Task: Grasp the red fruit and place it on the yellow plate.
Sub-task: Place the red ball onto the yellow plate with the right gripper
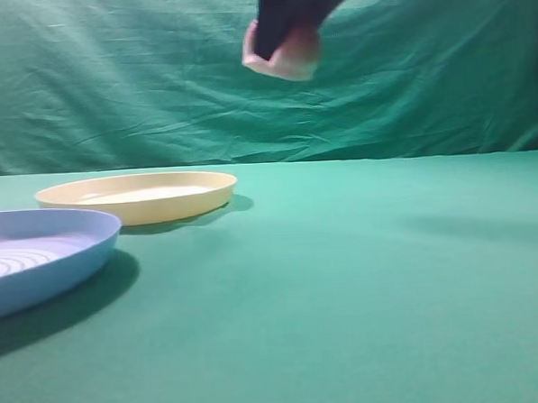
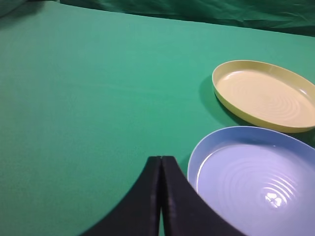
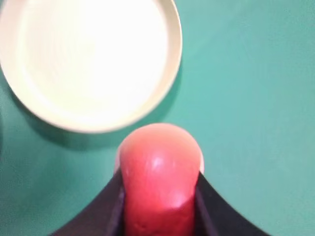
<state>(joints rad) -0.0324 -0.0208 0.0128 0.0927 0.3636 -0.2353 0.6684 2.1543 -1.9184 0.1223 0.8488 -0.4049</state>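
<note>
Carrying the red fruit (image 3: 160,172) clamped between my right gripper (image 3: 158,196) fingers, high at the top centre of the exterior view, so it clears the rim of the yellow plate (image 3: 167,83) at upper left; my left gripper (image 2: 161,196) rests pressed closed, empty; my arm is cropped off above, the fruit's top hidden.

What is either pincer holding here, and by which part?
The right pincer holds the red fruit by its two sides, high above the table. The left pincer is shut on nothing.
</note>
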